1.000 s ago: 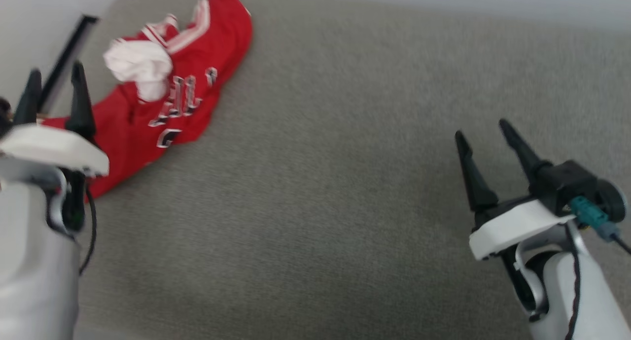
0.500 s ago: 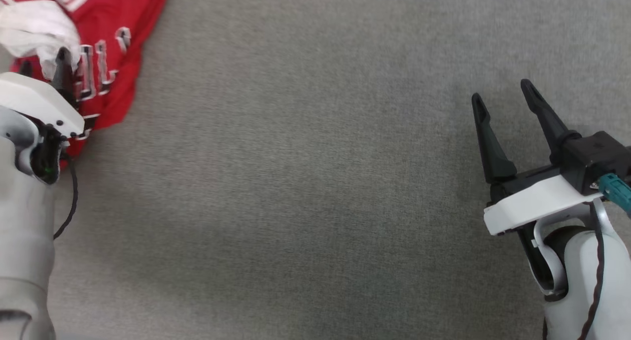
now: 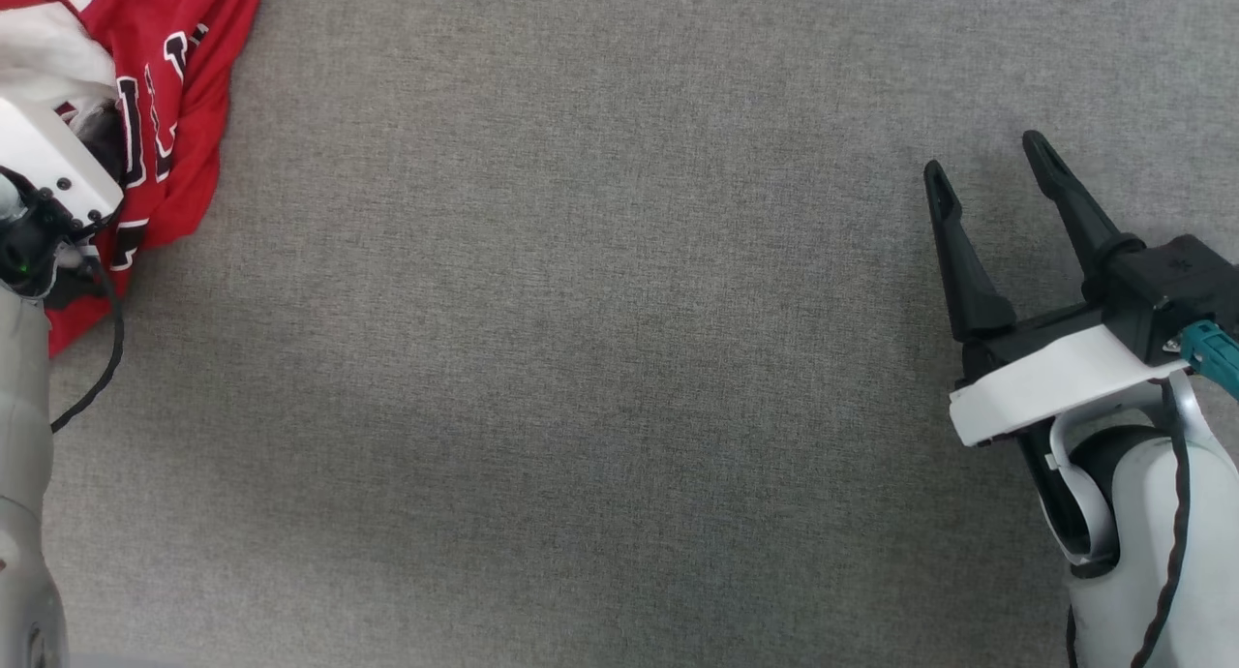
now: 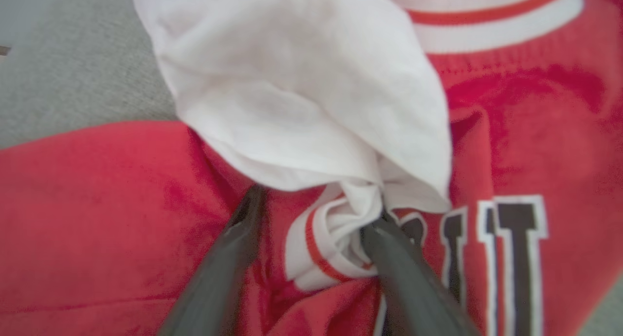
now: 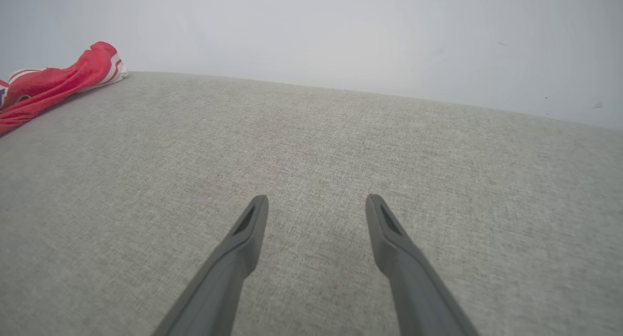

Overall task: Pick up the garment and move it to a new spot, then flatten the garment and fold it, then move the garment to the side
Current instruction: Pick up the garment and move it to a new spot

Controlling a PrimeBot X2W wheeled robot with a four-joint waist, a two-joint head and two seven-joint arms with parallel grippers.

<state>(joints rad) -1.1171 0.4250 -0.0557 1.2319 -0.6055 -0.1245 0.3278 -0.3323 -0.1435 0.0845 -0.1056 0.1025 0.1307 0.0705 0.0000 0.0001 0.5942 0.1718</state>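
The garment [image 3: 218, 29] is found crumpled at the far left of the grey fabric surface [image 3: 619, 358], cut off by the top left corner of the head view. Against the frame a second earlier, the whole head picture is seen to have shifted, so the garment's new place in it is put down to the camera and not to the cloth. The left gripper [image 4: 316, 204] is noted as changed: earlier its fingers were raised beside the garment's near edge, and now they are lowered onto it. In the left wrist view the jaws are seen spread wide, one finger on red cloth and the other tucked under the edge of the bunched white sleeve [image 4: 302, 83], with the striped cuff [image 4: 316, 248] lying between them; nothing is clamped. Black, white-outlined letters [image 4: 511, 258] are visible just beside that finger. The right gripper [image 3: 985, 155] is recorded as unchanged in state: its jaws are held apart over bare surface, well apart from the garment, with nothing between them. A pale wall [image 5: 340, 29] is seen beyond the surface's far edge.
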